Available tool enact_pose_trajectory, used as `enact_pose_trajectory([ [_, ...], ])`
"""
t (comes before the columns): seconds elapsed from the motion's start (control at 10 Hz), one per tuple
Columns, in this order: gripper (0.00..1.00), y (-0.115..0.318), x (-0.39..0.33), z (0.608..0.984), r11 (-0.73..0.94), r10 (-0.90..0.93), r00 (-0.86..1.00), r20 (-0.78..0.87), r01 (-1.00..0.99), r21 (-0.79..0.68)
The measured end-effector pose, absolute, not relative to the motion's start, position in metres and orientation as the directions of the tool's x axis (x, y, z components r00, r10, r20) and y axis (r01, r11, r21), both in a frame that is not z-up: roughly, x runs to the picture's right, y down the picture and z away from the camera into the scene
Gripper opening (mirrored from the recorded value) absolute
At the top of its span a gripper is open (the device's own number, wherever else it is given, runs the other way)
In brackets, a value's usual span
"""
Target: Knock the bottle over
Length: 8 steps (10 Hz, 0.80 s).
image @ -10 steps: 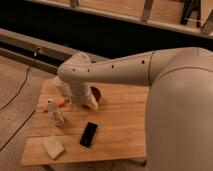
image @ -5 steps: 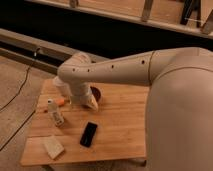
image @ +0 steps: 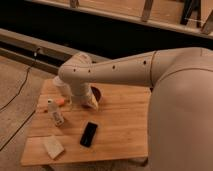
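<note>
**Figure.** Camera view of the bench (image: 125, 125), with the arm reaching in over it from the right side. Against the two earlier views we found no visible change. The arm held the same bent pose, and every object lay where it had lain.

The bottle (image: 55, 113) stood near the left edge of the bench, white cap uppermost, upright or only slightly leaning. The slim orange object (image: 60, 102) lay just behind it, and the beige sponge (image: 52, 146) sat nearer the front corner. The dark phone (image: 89, 134) lay flat further toward the middle of the bench, apart from the bottle.

The gripper (image: 86, 102) hung at the lower end of the arm, well above the bench, between the bottle and a dark red bowl (image: 96, 93). The wrist largely masked it, but its fingers were apart. It did not appear to touch the bottle.

We judged this stillness to mean that the task remained undone: the bottle had not been tipped, and contact was yet to be made. The next step would probably be to close the gripper, ahead of a sideways sweep toward the bottle, striking high enough on its body to topple it and not merely slide it. The orange object, lying so close, risked being pushed along with it.
</note>
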<state>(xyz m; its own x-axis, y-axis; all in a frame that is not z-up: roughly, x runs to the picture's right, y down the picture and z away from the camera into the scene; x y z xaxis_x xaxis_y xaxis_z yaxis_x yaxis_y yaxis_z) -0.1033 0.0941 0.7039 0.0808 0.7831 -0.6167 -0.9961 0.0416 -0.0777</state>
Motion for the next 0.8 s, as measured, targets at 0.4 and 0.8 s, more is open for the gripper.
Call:
enact_pose_trajectory([
  [0.4,0.69,0.086,-0.095,0.703,0.030,0.814,0.069,-0.577,-0.997,-0.077],
  [0.8,0.31,0.072,-0.092,0.716,0.085,0.844,0.094,-0.529,-0.996,-0.041],
])
